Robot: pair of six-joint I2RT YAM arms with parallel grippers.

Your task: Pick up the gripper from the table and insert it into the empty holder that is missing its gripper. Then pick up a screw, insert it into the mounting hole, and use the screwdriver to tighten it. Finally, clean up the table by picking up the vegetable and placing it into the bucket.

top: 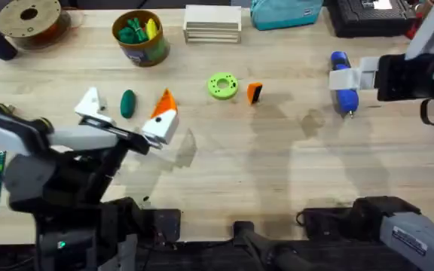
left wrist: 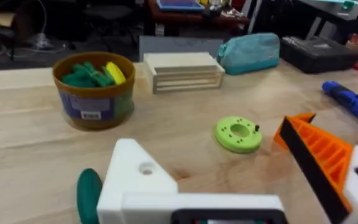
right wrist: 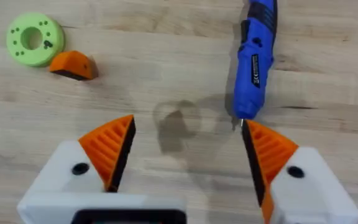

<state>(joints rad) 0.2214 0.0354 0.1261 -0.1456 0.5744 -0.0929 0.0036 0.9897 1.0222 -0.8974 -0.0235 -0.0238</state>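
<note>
The loose orange gripper (top: 254,92) (right wrist: 73,64) lies on the table (top: 277,165) beside a bright green ring disc (top: 222,86). My left gripper (top: 126,98) (left wrist: 213,138) is open. Its white holder (top: 89,102) (left wrist: 135,177) has a bare tip, and its twin finger (top: 164,105) (left wrist: 319,155) carries an orange tip. The dark green vegetable (top: 128,104) (left wrist: 89,193) lies close by the holder. My right gripper (top: 350,75) (right wrist: 188,146) hovers open over the blue screwdriver (top: 343,84) (right wrist: 255,59), holding nothing. The bucket (top: 140,38) (left wrist: 94,93) stands at the back left.
A brown spool (top: 29,19) sits at the back left corner. A stack of wooden slats (top: 212,22), a teal pouch (top: 285,13) and a black case (top: 371,16) line the back edge. The bucket holds green and yellow toys.
</note>
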